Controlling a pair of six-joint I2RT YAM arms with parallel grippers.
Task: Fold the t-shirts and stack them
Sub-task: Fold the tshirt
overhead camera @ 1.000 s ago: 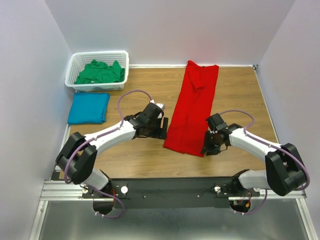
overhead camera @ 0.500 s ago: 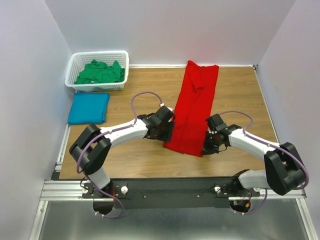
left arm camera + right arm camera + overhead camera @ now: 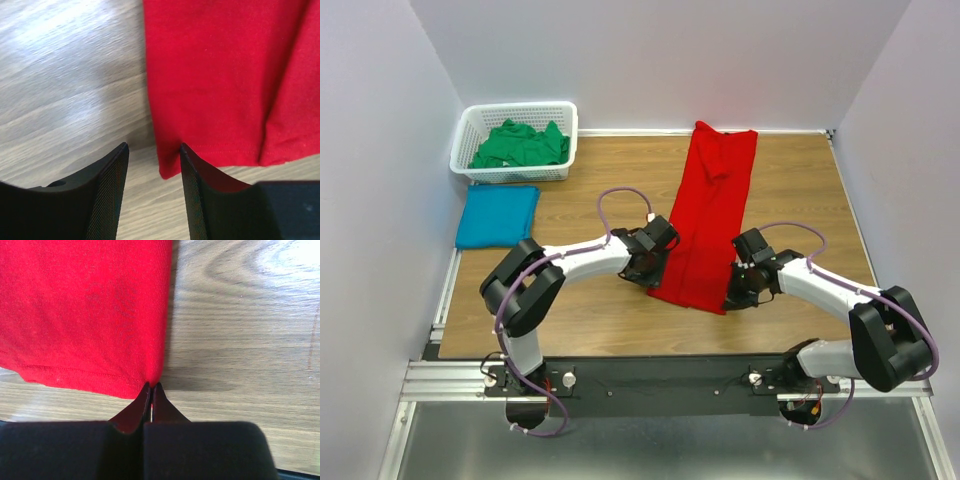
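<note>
The red t-shirt (image 3: 710, 215) lies as a long folded strip running from the far wall toward me. My left gripper (image 3: 653, 272) is at its near left corner. In the left wrist view that gripper (image 3: 153, 146) stands open, and the corner of the red t-shirt (image 3: 225, 75) lies between its fingers, close to the right one. My right gripper (image 3: 730, 295) is at the near right corner. In the right wrist view it (image 3: 151, 385) is shut on the hem corner of the red t-shirt (image 3: 85, 310).
A teal t-shirt (image 3: 498, 216) lies folded at the left edge of the wooden table (image 3: 600, 320). Behind it, a white lattice basket (image 3: 518, 108) holds a crumpled green t-shirt (image 3: 520, 145). Walls close in the table on three sides.
My left arm has reached right to the shirt's near left corner, and its jaws have narrowed. My right gripper has closed on the near right corner.
</note>
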